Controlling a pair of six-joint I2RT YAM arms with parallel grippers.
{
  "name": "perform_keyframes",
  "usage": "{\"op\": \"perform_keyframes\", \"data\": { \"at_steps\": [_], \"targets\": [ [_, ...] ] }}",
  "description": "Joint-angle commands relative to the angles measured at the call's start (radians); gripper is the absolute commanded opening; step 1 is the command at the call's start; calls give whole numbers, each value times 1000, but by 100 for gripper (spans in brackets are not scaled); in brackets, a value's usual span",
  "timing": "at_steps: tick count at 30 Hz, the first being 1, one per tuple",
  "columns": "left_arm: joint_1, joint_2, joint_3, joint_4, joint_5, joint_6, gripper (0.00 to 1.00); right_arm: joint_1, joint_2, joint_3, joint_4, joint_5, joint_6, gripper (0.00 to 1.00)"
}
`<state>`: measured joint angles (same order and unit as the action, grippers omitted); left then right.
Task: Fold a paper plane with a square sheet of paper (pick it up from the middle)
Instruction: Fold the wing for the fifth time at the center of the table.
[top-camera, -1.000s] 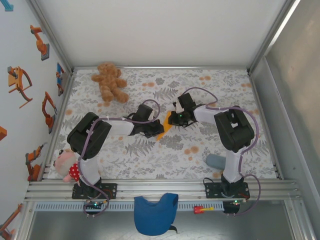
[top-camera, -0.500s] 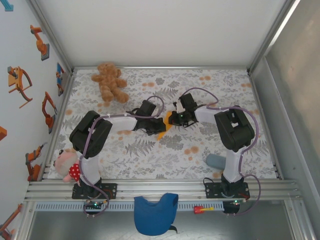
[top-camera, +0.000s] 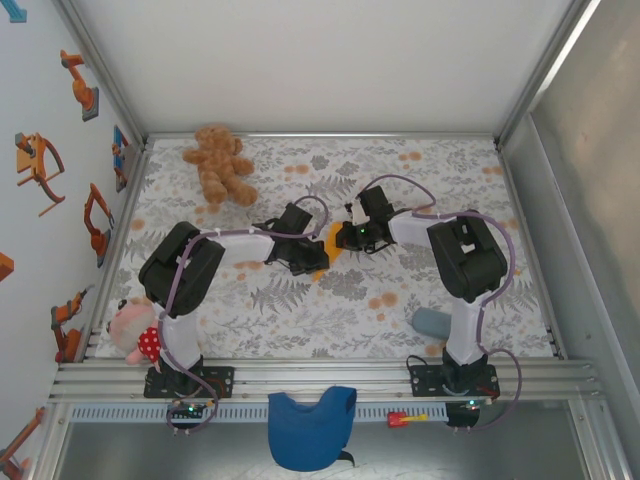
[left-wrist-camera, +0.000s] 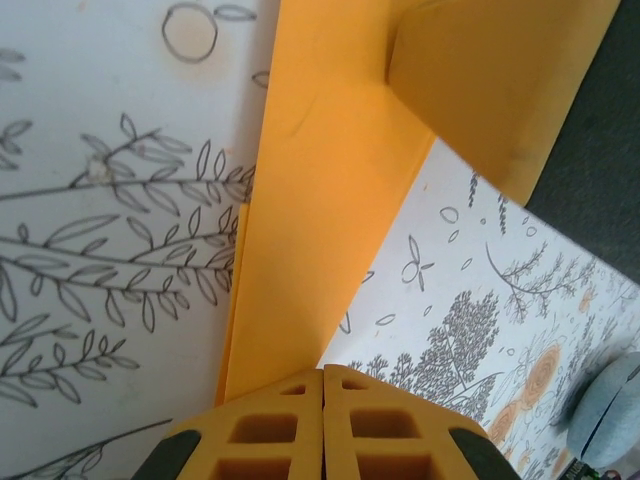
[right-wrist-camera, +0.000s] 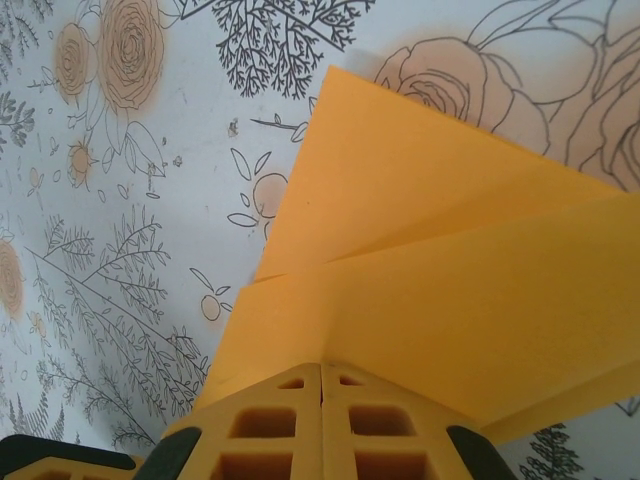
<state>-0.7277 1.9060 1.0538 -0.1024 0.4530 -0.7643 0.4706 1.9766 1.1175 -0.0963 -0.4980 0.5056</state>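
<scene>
The square sheet of paper (top-camera: 329, 246), bright orange, is folded into a narrow creased paper plane shape and held between the two arms at mid-table. My left gripper (top-camera: 313, 255) is shut on its near-left end. In the left wrist view the long layered strip (left-wrist-camera: 318, 210) runs away from my closed left gripper (left-wrist-camera: 323, 371), and a second flap (left-wrist-camera: 500, 80) stands up beyond it. My right gripper (top-camera: 346, 238) is shut on the other end. In the right wrist view the overlapping pointed folds (right-wrist-camera: 450, 250) spread out from my closed right gripper (right-wrist-camera: 321, 366).
A brown teddy bear (top-camera: 222, 165) lies at the back left. A pink plush toy (top-camera: 131, 331) sits by the left arm's base, and a grey-blue object (top-camera: 432, 322) lies near the right base. A blue cloth (top-camera: 310, 425) hangs over the front rail. Metal frame walls enclose the floral table (top-camera: 440, 190).
My left gripper has shifted slightly right, toward the right gripper, so less of the orange paper shows between them. Both grippers stay shut on the paper.
</scene>
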Motion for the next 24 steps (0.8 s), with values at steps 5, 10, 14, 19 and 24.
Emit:
{"op": "perform_keyframes", "data": {
  "at_steps": [5,10,14,19,24],
  "targets": [
    [-12,-35,-46,-51,-5,15,8,-1,90,-27,-128,98,-18,4],
    [-15,-47,-62,-43,-8,2,8,-1,102,-19,-149,114,-18,4],
    [-19,-53,-75,-42,-7,-6,7,-1,118,-14,-163,127,-15,4],
    [-25,-60,-94,-48,-10,-13,7,-1,132,-9,-173,137,-12,4],
    [-32,-67,-112,-69,-18,-17,7,-1,140,-6,-184,147,-9,3]
  ]
}}
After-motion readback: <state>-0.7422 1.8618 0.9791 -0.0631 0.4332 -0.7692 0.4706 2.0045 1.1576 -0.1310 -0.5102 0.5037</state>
